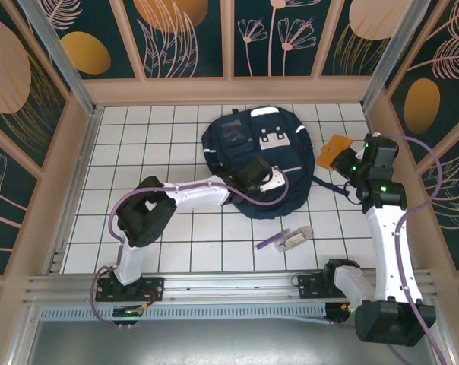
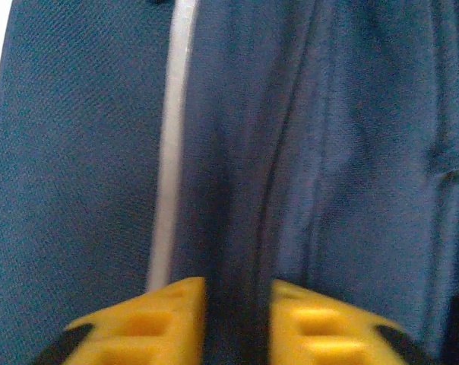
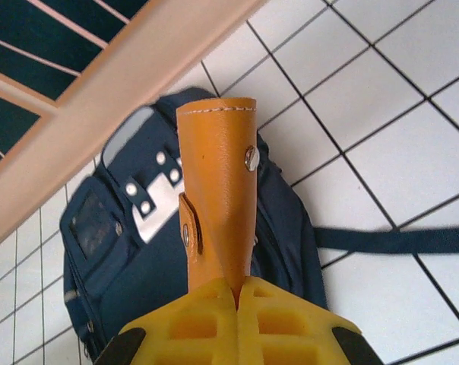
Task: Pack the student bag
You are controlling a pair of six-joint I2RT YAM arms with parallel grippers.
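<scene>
White-tiled desk (image 1: 138, 152), walled in on three sides, and right in the middle towards the back lies the student bag (image 1: 245, 144), flat on its back, grey front patch up, one dark strap trailing off to the right. It's the biggest thing out there by a distance.

Left arm is stretched right across onto it. The left hand (image 2: 237, 293) is down on the lower half of the bag, and the wrist view is tight in: the two yellow fingers (image 2: 169, 319) are drawn close together with a dark ridge of navy cloth, a seam or zip line by the look of it, running up between them. I'd call that a pinch on the bag's fabric, though it's too close in to say whether it has the zip pull.

Over on the right, the right hand (image 3: 237, 293) is clamped fully together on the bottom end of an orange leather pouch (image 3: 218, 182), riveted, with a little snap tab, held in the air just beside the bag's right edge.

Nearer the arm bases, a purple pen (image 1: 269, 243) and a small pale item (image 1: 296, 239) lie side by side on the tiles, apart from the bag.

Where are we? Early, I'd say. No open mouth on the bag that I can make out, nothing visibly inside. The pouch is up but not in, and the pen and its neighbour haven't been collected.
</scene>
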